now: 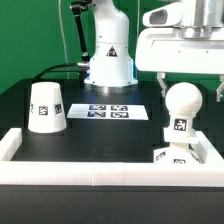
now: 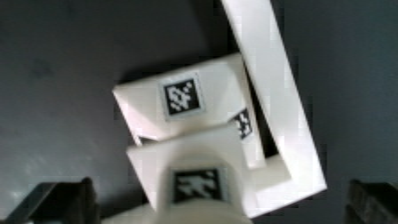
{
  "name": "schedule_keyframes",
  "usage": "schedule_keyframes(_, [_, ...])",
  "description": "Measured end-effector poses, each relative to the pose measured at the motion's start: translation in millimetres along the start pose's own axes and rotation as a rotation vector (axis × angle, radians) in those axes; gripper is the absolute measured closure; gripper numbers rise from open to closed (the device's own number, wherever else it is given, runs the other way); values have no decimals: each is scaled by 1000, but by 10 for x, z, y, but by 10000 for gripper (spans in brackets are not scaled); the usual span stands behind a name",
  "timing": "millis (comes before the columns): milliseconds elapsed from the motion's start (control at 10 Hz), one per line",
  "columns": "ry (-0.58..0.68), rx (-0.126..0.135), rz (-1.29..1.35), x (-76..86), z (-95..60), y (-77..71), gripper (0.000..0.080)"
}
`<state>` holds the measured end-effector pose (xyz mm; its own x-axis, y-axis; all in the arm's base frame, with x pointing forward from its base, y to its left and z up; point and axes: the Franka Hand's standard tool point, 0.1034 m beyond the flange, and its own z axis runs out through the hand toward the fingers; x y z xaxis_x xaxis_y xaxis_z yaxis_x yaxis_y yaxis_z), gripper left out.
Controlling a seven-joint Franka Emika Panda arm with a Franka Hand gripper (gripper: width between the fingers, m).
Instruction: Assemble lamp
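The ball-shaped bulb (image 1: 181,108) stands upright on the flat square base (image 1: 188,156), which lies in the front corner at the exterior view's right, against the rail. My gripper (image 1: 192,88) is open just above the bulb, one finger on each side of the ball and neither touching it. In the wrist view the bulb (image 2: 192,190) is between my dark fingers (image 2: 61,200), and the tagged base (image 2: 183,95) lies beyond it. The cup-like shade (image 1: 47,107) stands mouth down at the exterior view's left.
The marker board (image 1: 108,112) lies flat mid-table in front of the arm's white pedestal (image 1: 108,60). A long white border rail (image 1: 80,163) runs along the front and both sides; it also shows in the wrist view (image 2: 276,90) beside the base.
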<state>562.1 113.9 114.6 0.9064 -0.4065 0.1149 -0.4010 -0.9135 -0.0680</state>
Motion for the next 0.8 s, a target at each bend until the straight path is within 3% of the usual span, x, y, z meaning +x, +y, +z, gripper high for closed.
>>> schedule_keyframes(400, [3, 3, -22, 8, 9, -28, 101])
schedule_keyframes(500, [31, 22, -108, 1, -29, 126, 101])
schedule_keyframes(600, [44, 30, -155, -69, -80, 449, 101])
schedule_keyframes(800, [42, 23, -189, -103, -106, 921, 101])
